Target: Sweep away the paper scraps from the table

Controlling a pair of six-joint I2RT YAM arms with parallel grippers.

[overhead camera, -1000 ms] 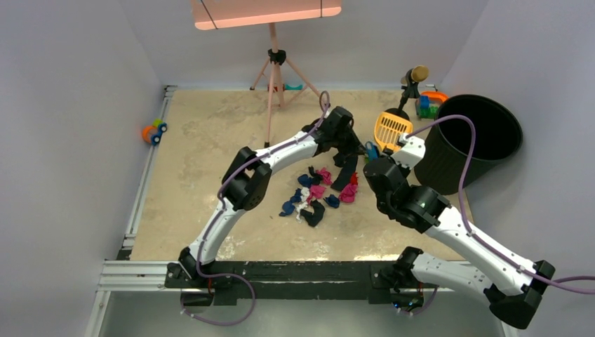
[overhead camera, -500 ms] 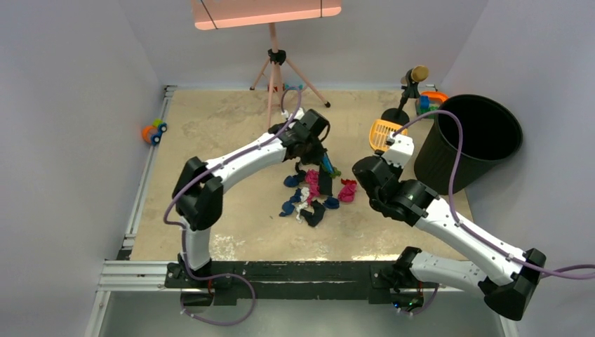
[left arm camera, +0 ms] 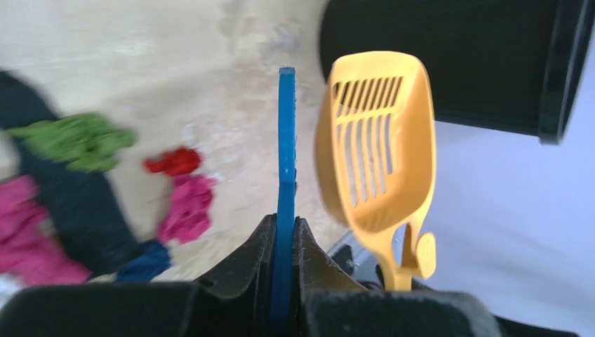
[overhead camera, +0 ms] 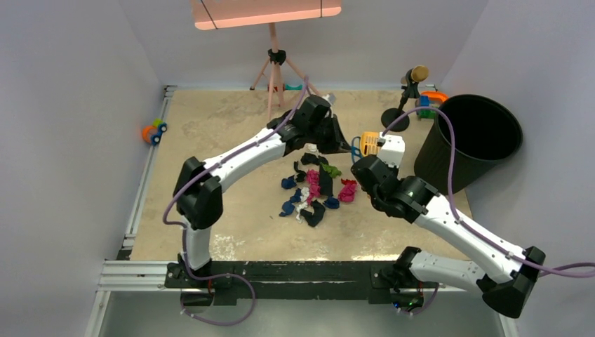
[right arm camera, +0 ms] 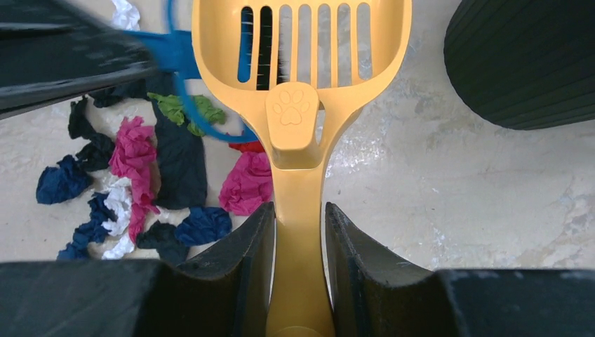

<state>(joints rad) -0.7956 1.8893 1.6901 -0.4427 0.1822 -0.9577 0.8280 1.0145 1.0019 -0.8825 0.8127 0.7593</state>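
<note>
Wads of magenta, dark blue, black, white and green made up the paper scraps [overhead camera: 313, 188], which lay bunched in one loose pile near the middle of the table [overhead camera: 210, 140], between the two arms. A green wad sat at the far edge of the pile, and a red and a pink one lay on its right side.

The left gripper [left arm camera: 284, 226] reached over the far side of the pile. Its jaws were pressed together on a thin blue tool [left arm camera: 285, 140], which the left wrist view showed edge-on and pointing away from the fingers. That view was blurred, so its full shape could not be made out.

The right gripper [right arm camera: 298, 210] was clamped on the handle of the yellow dustpan [right arm camera: 302, 63], one finger on each side of the handle just below the paw-print mark. The slotted scoop pointed away from the wrist and sat just right of the pile's far end, close beside the blue tool. Its lip did not touch the table.

A black round bin [overhead camera: 470, 137] stood at the right edge of the table, near the dustpan but apart from it. A tripod [overhead camera: 275, 70] stood at the far edge, and a small orange toy [overhead camera: 151, 131] lay by the left rail.
</note>
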